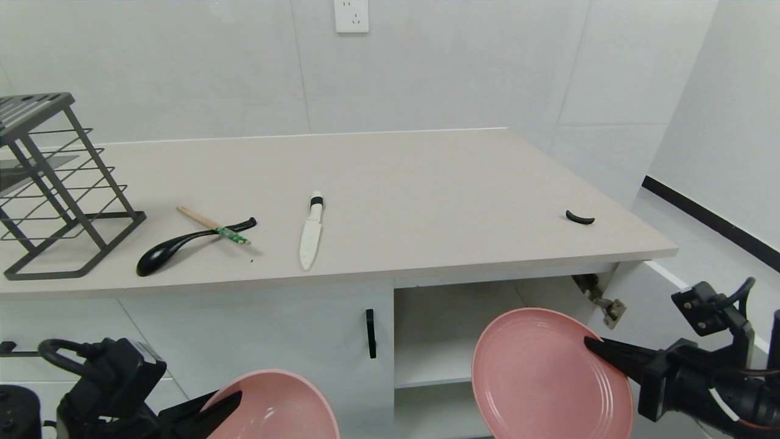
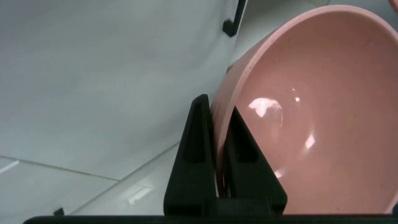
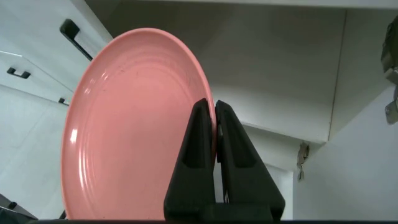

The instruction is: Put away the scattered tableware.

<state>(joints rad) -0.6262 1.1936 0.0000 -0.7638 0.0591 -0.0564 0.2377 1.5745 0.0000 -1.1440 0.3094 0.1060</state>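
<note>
My right gripper point(image 1: 588, 342) is clamping the pink plate point(image 1: 542, 378) before the open cabinet point(image 1: 439, 329), my left gripper point(image 1: 234, 397) is pinching the pink bowl point(image 1: 286, 408), both below the beige tabletop point(image 1: 426, 183).

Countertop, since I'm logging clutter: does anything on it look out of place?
Yes. The chopsticks cross the spoon handle, the knife lies loose with its tip toward the front edge, and a small black curved piece sits alone near the right edge.

Left tool point(image 1: 234, 397) tight on bowl point(image 1: 286, 405), right tool point(image 1: 590, 342) tight on plate point(image 1: 536, 378).
</note>
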